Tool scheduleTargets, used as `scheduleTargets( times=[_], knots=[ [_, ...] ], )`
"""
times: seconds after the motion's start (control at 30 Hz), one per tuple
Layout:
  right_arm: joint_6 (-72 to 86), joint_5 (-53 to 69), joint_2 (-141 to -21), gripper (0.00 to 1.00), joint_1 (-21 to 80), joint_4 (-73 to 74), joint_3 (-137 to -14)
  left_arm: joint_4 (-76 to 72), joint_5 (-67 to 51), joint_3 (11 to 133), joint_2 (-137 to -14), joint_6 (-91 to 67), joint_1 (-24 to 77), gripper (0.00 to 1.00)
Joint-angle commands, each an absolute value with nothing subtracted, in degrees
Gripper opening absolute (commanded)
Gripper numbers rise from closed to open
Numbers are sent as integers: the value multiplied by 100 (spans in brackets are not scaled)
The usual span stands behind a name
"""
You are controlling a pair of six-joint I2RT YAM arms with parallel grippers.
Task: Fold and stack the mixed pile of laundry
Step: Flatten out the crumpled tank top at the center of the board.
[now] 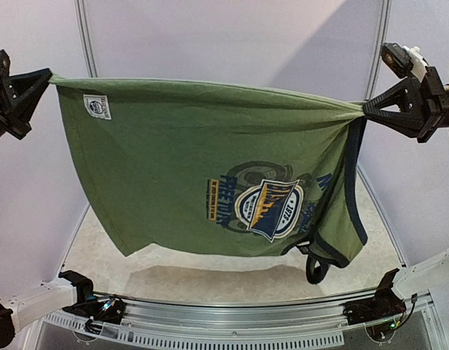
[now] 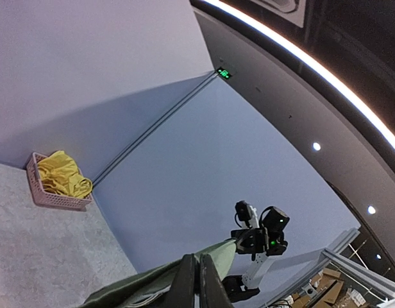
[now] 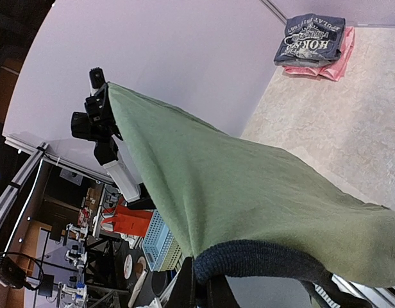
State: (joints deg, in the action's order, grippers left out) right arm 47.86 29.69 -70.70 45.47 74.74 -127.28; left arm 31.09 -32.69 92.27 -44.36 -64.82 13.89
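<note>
The olive-green sleeveless shirt (image 1: 195, 160) hangs stretched in the air between my two grippers, its blue-yellow round logo (image 1: 268, 205) facing the top camera and its dark trim drooping at the right. My left gripper (image 1: 46, 77) is shut on the shirt's upper left corner. My right gripper (image 1: 366, 109) is shut on the bunched upper right corner by the dark trim. In the left wrist view my left gripper (image 2: 199, 279) pinches the green cloth (image 2: 146, 285). In the right wrist view my right gripper (image 3: 201, 285) clamps the shirt (image 3: 249, 186) at its knitted trim. Yellow shorts (image 2: 61, 174) lie in the basket.
A pink lattice basket (image 2: 38, 191) stands in the table's far corner against the wall. A folded stack (image 3: 316, 40), dark blue-grey shirt over a pink garment, lies at another corner. The pale table (image 1: 210, 281) lies below the shirt, with white walls round it.
</note>
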Motion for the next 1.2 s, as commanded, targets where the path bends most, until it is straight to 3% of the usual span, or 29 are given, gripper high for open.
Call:
scheduleTargets(
  times=[0.0,0.23,0.6,1.17],
  knots=[
    [4832,3117,-7078,0,4565,8135,-12814,2435,-3488,9489,-4628,-6694,1445,0],
    [4919,3314,-6797,0,4569,8205,-12807,3227,-3557,9900,-4573,-6322,1439,0],
    [4907,3353,-6669,0,4569,7973,-12382,3598,-3415,9179,-4109,-6367,1437,0],
    [5125,3943,-6027,0,4567,7660,-12061,4333,-3450,9114,-3474,-6591,1296,0]
  ],
)
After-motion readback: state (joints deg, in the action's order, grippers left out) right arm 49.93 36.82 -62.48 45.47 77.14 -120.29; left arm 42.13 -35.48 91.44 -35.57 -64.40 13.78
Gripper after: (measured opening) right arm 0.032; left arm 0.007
